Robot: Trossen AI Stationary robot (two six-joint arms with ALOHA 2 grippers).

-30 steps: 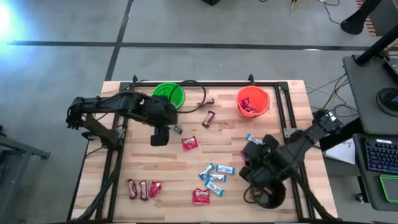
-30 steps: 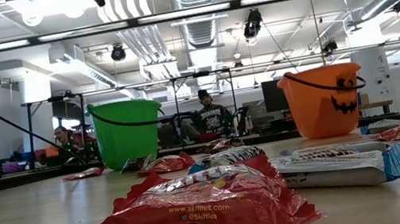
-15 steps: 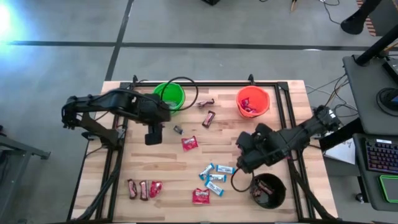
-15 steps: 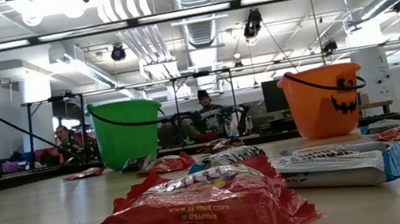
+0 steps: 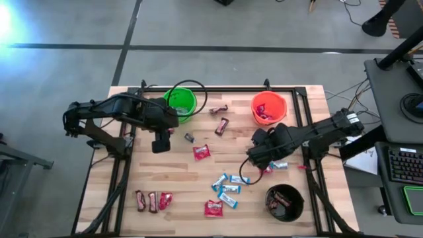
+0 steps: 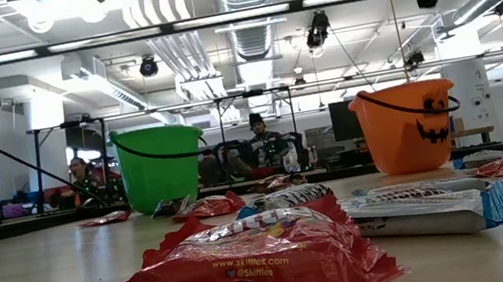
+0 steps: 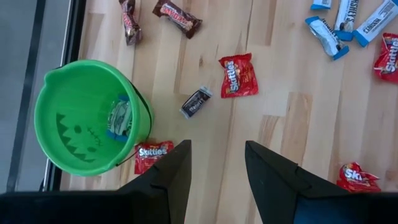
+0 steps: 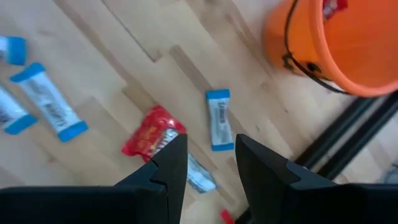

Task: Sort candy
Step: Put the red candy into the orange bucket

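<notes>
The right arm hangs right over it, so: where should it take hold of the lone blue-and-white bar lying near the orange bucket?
Grip the blue-and-white bar across its narrow middle, coming straight down: it lies flat with both long sides clear.

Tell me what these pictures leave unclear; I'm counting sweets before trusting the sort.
- Black bucket, high view: its dark inside hides how many bars lie there.
- Orange bucket, right wrist view: cut off by the frame edge.
- Sweets under the right gripper, high view: partly covered by the arm.
</notes>
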